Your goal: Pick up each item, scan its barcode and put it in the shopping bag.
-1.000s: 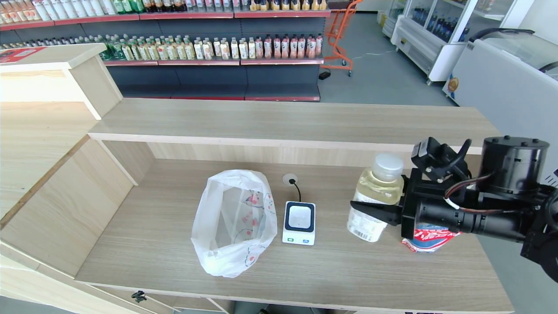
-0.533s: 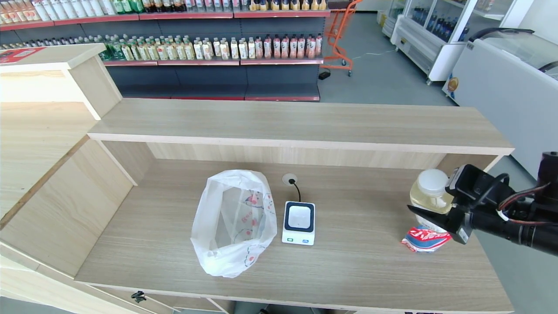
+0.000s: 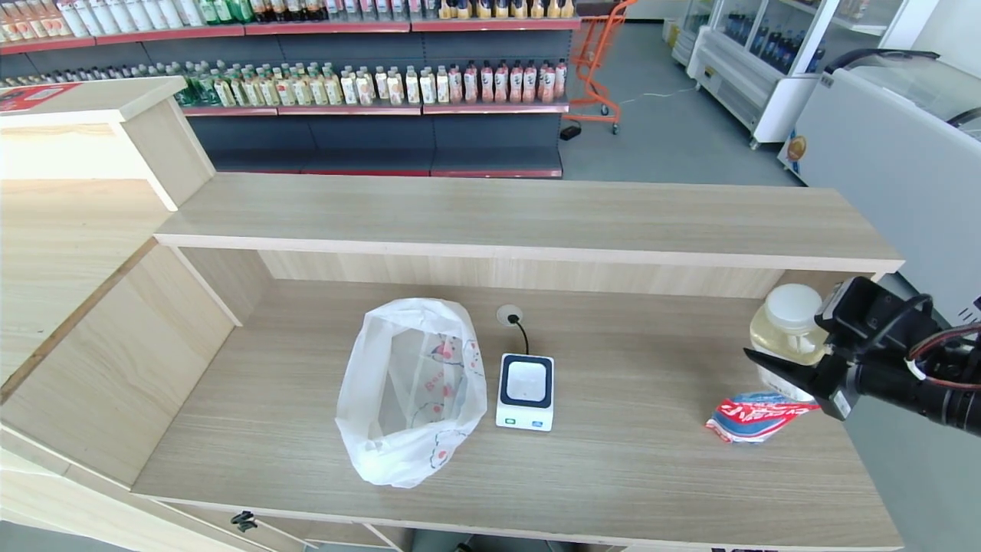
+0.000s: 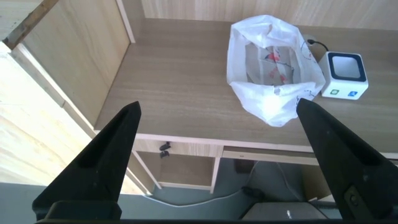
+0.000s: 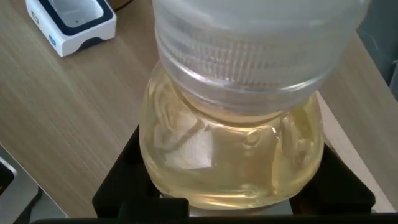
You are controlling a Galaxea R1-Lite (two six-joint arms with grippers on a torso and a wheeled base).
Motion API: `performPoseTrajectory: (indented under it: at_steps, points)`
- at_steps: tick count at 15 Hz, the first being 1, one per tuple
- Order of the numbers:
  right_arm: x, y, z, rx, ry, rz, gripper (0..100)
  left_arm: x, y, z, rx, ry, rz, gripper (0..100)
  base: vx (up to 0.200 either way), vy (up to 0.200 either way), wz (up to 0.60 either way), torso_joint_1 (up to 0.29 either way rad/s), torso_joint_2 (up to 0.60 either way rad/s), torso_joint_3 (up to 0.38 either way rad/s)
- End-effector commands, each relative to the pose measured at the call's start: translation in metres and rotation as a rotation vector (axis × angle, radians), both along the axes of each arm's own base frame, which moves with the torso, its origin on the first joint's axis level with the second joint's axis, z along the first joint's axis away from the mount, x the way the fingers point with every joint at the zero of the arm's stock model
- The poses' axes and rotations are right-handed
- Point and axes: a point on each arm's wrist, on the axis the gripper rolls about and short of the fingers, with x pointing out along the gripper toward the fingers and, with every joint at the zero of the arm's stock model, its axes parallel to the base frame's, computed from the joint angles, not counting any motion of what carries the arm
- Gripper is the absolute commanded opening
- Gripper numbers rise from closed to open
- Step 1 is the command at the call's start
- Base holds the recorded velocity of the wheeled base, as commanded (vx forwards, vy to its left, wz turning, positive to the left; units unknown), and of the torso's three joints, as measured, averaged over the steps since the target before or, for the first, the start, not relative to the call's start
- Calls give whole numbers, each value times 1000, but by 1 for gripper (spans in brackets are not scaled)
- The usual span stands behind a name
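Note:
A clear bottle (image 3: pixel 783 328) of pale yellow liquid with a white cap is at the counter's right end, upright between the fingers of my right gripper (image 3: pixel 782 360), which is shut on it. The right wrist view looks down on the bottle (image 5: pixel 230 155) from close above its cap, with dark fingers on both sides. A red and white snack packet (image 3: pixel 755 415) lies on the counter just in front of the bottle. The white scanner (image 3: pixel 526 389) stands mid-counter, and the open white shopping bag (image 3: pixel 410 391) is to its left. My left gripper (image 4: pixel 219 109) is open, off the counter's front left corner.
A raised wooden ledge (image 3: pixel 521 215) runs along the back of the counter, and a wooden side wall (image 3: pixel 115 368) closes its left. The scanner's cable (image 3: pixel 521 331) goes to a hole behind it. Bare counter (image 3: pixel 636 399) lies between scanner and packet.
My right gripper has carried the bottle further right, to the counter's right end, behind the snack packet. Bag and scanner have stayed in place.

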Motion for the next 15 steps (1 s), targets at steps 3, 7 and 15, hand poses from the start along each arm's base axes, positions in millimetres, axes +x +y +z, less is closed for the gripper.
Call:
performPoseTrajectory:
  at_steps: [3,7,15]
  points:
    - [5,2,-2,43,32,-5,0,0,0,0,0,0,0,100,0,200,0,1,-6,6]
    - [22,5,-4,62,53,2,0,0,0,0,-2,0,0,100,0,200,0,10,7,2]
    - [82,19,-20,82,97,126,0,0,0,0,-2,0,0,100,0,50,0,-2,-1,1]
